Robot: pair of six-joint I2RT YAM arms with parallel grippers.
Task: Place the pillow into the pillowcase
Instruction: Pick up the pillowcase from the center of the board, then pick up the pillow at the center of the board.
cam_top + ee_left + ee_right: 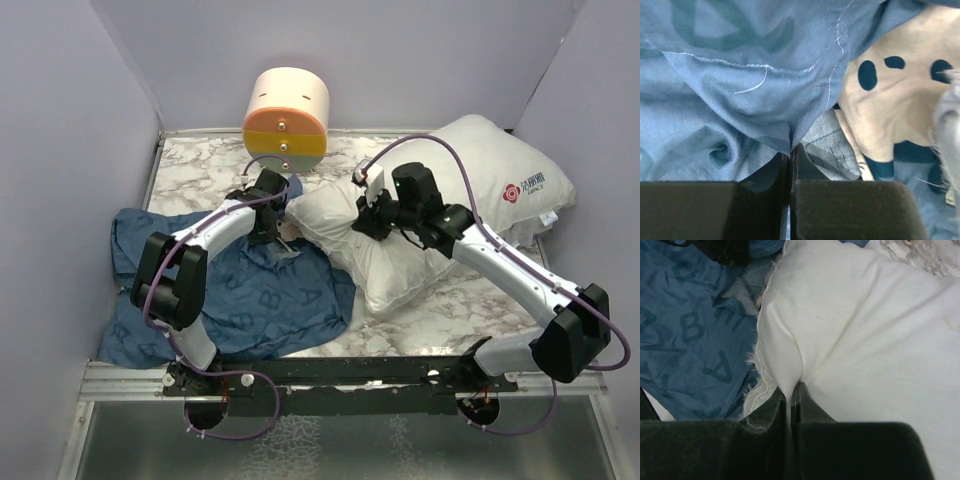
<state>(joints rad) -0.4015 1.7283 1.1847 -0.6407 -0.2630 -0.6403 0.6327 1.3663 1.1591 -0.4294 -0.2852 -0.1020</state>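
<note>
A plump white pillow lies on the marbled surface, apparently wholly outside the crumpled blue pillowcase that touches its left end. The left end effector is clamped on a pillowcase fold. The right end effector pinches the pillow's fabric near that end. Insertion seems not yet begun.

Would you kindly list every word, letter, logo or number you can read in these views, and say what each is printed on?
"B": printed on the pillowcase, right wrist view.
"A": on the pillowcase too, lower in that view.
Writing beside the red emblem on the pillow: too small to read.
Small tag on the pillow: too small to read.
Other pillowcase letters: creased or cut off, not readable.
</note>
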